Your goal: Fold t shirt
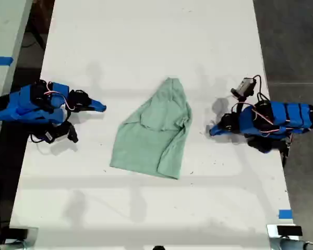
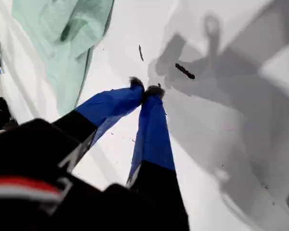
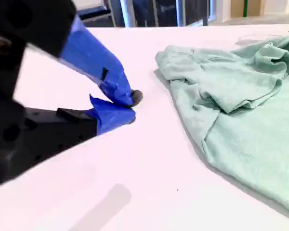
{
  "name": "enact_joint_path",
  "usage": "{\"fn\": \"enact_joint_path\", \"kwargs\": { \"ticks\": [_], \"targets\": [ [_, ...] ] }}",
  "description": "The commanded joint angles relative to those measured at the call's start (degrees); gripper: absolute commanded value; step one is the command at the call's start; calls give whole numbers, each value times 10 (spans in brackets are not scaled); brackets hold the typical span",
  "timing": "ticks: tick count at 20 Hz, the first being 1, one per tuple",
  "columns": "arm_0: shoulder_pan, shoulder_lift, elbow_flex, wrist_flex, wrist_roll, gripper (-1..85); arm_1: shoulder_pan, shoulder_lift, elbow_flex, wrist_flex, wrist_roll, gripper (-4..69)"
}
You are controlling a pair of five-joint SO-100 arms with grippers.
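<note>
no readable text, no labels, no brands, no numbers, no signs

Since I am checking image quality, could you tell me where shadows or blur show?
Exterior view: soft double shadows beside both arms on the table. First wrist view: hard grey shadows beyond my first gripper. Second wrist view: sharp shirt, blurred near arm.

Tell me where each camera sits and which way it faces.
Exterior view: overhead, looking down at the t shirt on the table; both blue arms show.
First wrist view: on my first gripper, facing the table past its shut jaws.
Second wrist view: on my second gripper, facing the t shirt.
All three share the t shirt.
</note>
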Motion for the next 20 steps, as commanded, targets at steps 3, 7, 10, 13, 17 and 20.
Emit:
{"fn": "enact_joint_path", "kwargs": {
  "ticks": [3, 7, 10, 13, 17, 20],
  "targets": [
    [-20, 4, 4, -1, 2, -2, -10, 4, 31, -20, 5, 22],
    [-22, 4, 4, 1, -1, -2, -10, 4, 31, -20, 6, 22],
    [-21, 4, 5, 3, -6, -2, -10, 4, 31, -20, 9, 22],
    [-18, 4, 5, 3, -7, -2, -8, 4, 31, -20, 9, 22],
    [-17, 4, 5, 3, -7, -2, -6, 4, 31, -21, 10, 22],
    [-16, 4, 5, 3, -7, -2, -6, 4, 31, -21, 11, 22]
  ]
}}
